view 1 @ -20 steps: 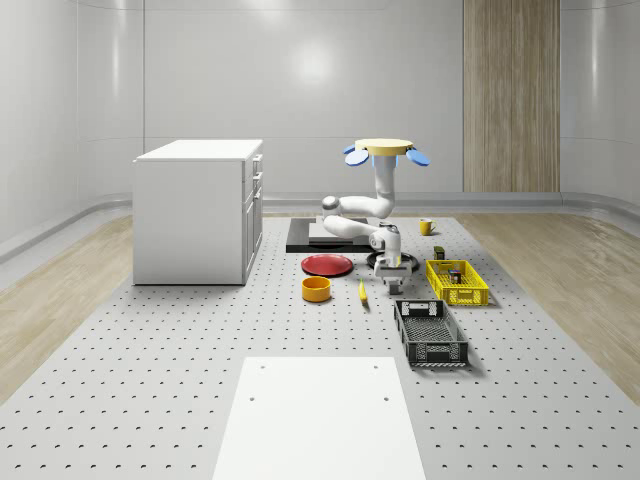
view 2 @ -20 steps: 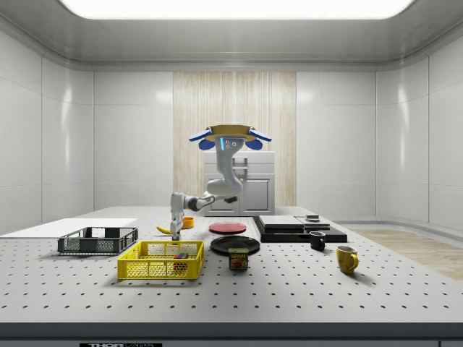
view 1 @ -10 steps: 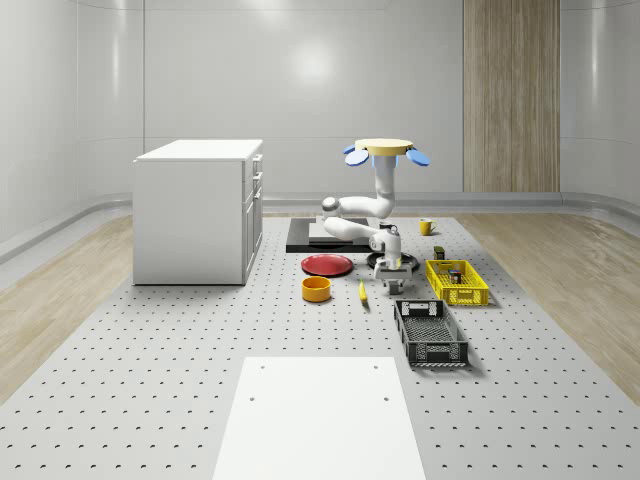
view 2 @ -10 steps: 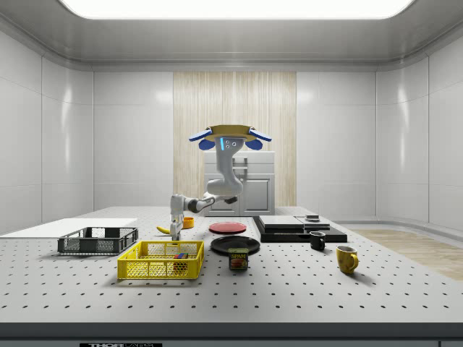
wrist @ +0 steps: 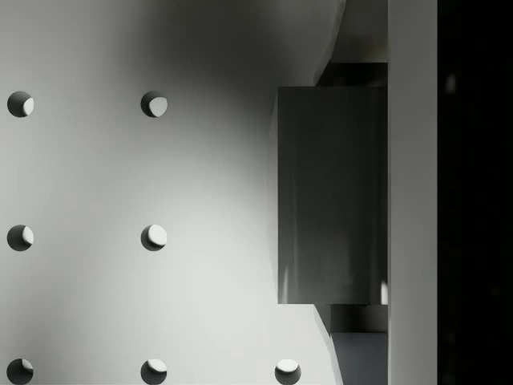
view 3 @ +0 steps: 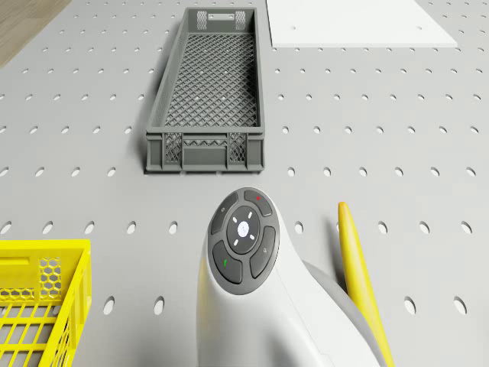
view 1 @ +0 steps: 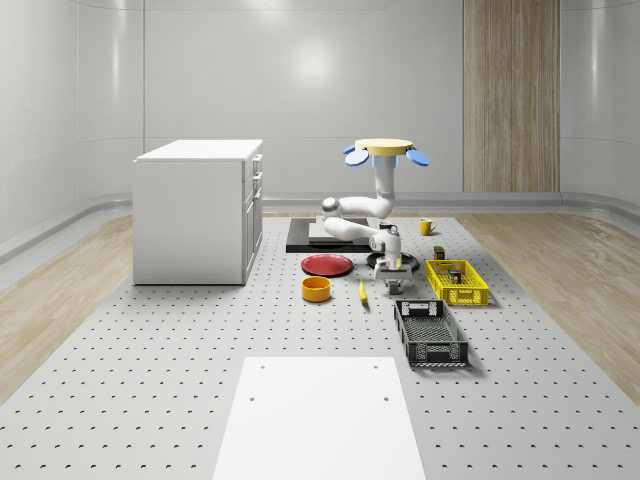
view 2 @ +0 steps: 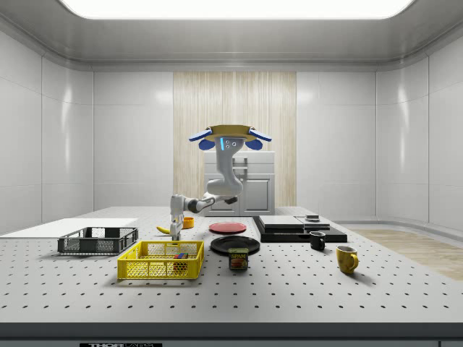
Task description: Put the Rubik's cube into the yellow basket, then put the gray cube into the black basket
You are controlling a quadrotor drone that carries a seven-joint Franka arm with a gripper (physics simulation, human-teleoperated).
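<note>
A wide gray table (view 1: 150,350) dotted with holes carries everything. A white cabinet (view 1: 200,210) stands at the whole-scene view's left, and a white sheet (view 1: 318,415) lies at the near end. The drone (view 1: 387,150) hovers high above the table's far part, and its arm bends down toward the table.

The black basket (view 1: 430,335) lies near the yellow basket (view 1: 457,282). The gripper (view 1: 391,287) hangs low at the table, between the yellow basket and a banana (view 1: 362,292). I cannot tell whether it is parted or clamped.

A red plate (view 1: 327,265) and an orange bowl (view 1: 316,289) lie nearby. The Rubik's cube (view 2: 179,255) sits inside the yellow basket. The gray cube (wrist: 329,196) rests on the table right under the wrist camera. A small can (view 2: 239,259) beside the yellow basket has a label that seems to read SPAM.
</note>
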